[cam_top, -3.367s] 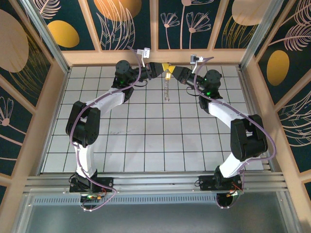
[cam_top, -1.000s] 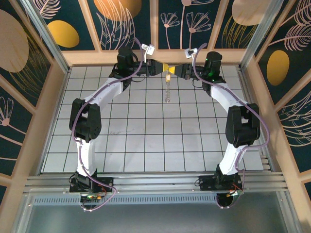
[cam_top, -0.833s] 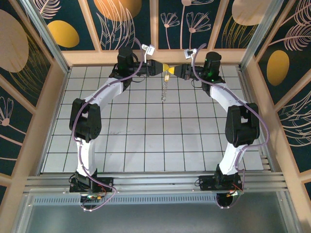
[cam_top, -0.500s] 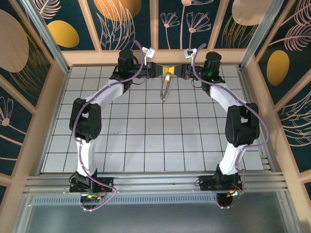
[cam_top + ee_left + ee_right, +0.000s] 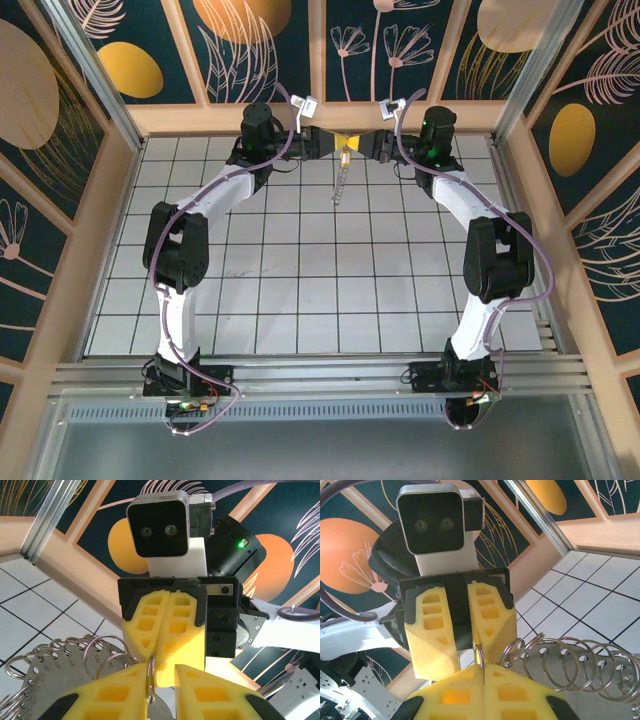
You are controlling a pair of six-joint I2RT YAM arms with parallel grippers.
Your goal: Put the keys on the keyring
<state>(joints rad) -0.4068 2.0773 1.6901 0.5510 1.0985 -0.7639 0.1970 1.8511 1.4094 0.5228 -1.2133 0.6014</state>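
Observation:
At the back wall my left gripper (image 5: 336, 143) and right gripper (image 5: 357, 144) meet tip to tip above the tiles. The keyring (image 5: 340, 180) hangs from them as a thin silvery strip. Close up it is a holed steel plate (image 5: 570, 672) carrying several split rings (image 5: 102, 652). My right gripper (image 5: 483, 669) is shut on one upright ring (image 5: 479, 654). My left gripper (image 5: 162, 670) is open, that ring (image 5: 150, 680) resting against its left finger (image 5: 110, 695) with a gap to the other finger. The brass key is hidden.
The wooden back rail (image 5: 320, 118) runs just behind both grippers. White tiled floor (image 5: 320, 280) spreads below the hanging keyring. Wooden side walls (image 5: 95, 230) and the metal front rail (image 5: 320, 375) bound the space.
My right gripper has shut and my left gripper has opened a little. The hanging keyring's lower end has swung slightly left.

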